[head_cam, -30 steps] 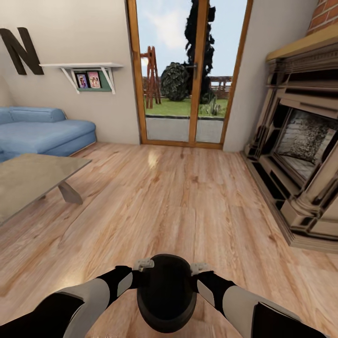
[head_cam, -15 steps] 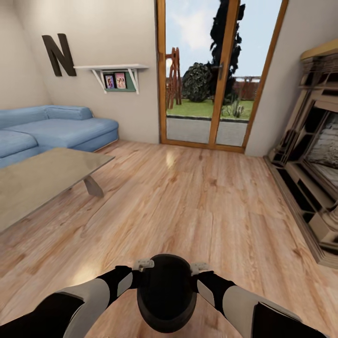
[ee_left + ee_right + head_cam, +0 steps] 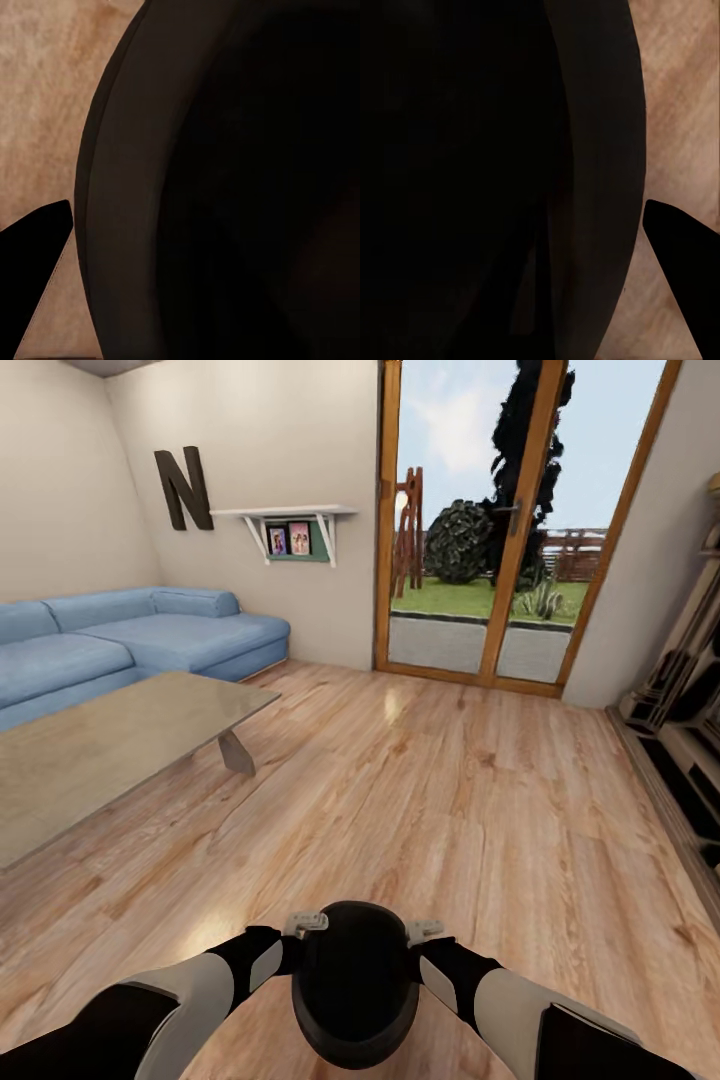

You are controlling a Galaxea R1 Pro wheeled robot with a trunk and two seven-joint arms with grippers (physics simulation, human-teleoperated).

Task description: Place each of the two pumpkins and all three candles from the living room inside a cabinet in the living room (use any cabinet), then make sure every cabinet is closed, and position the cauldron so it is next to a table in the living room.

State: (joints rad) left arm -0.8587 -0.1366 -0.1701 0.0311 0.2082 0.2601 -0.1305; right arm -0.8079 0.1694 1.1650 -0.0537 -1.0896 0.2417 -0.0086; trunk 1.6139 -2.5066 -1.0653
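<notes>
Cauldron (image 3: 355,995) | carried between both arms, low before the trunk, above the wood floor (image 3: 450,800) | table (image 3: 110,745) well apart, ahead-left, near corner nearest | status: placement beside table not yet done; pumpkins, candles, cabinet unverified | arms: forearms converge on pot flanks | left gripper (image 3: 305,923), right gripper (image 3: 424,930): finger spread cannot be told
</notes>
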